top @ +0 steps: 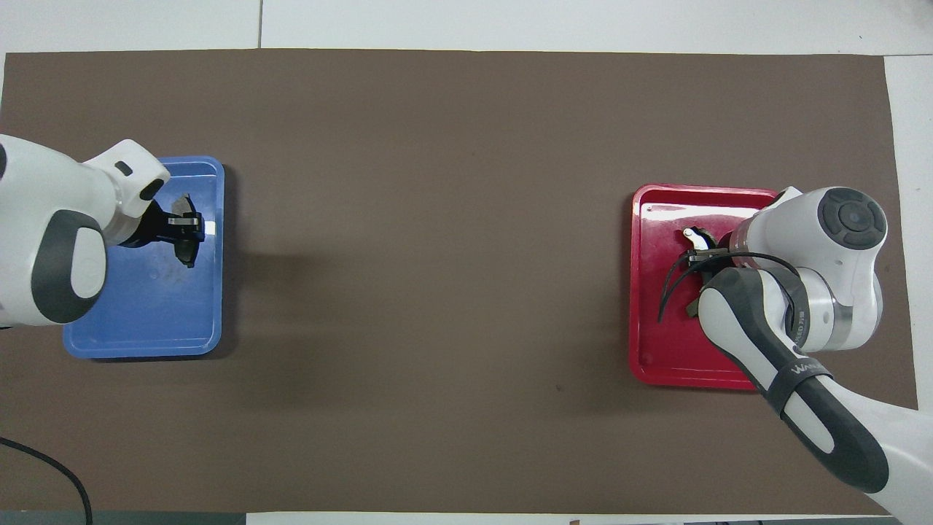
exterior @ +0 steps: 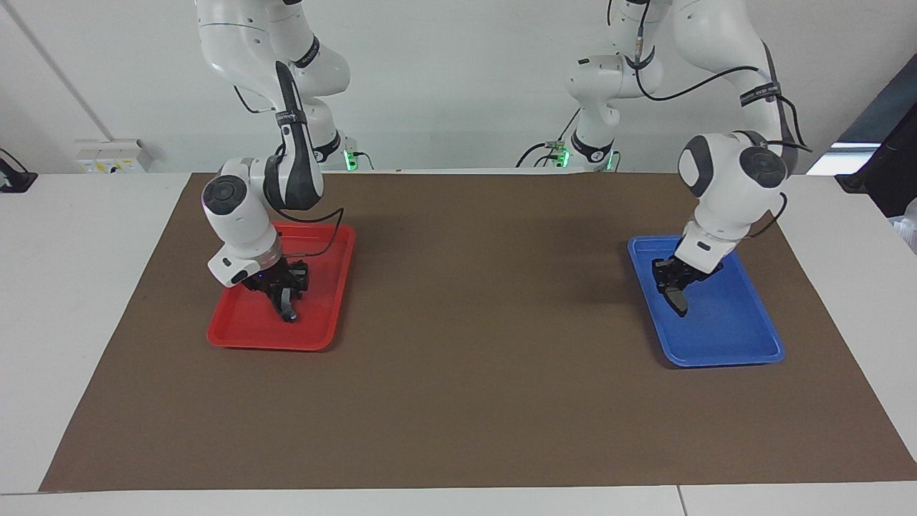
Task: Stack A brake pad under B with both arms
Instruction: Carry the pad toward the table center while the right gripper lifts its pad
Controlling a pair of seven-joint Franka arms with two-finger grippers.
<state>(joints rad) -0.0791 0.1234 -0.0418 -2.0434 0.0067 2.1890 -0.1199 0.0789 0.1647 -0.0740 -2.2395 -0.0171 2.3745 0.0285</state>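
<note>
My left gripper (exterior: 677, 290) is above the blue tray (exterior: 745, 337) and shut on the A brake pad (exterior: 679, 306), a short plain dark piece that points down at the tray floor. In the overhead view the gripper (top: 191, 222) holds the pad (top: 188, 251) over the blue tray (top: 146, 328). My right gripper (exterior: 288, 302) is low inside the red tray (exterior: 322, 326). A light grey bit of B (exterior: 288, 314) shows at its tip, and it also shows in the overhead view (top: 696, 235). The right wrist hides most of B.
A brown mat (exterior: 473, 344) covers the table between the two trays. The red tray (top: 656, 350) lies toward the right arm's end and the blue tray toward the left arm's end. A black cable (top: 670, 284) hangs from the right arm over the red tray.
</note>
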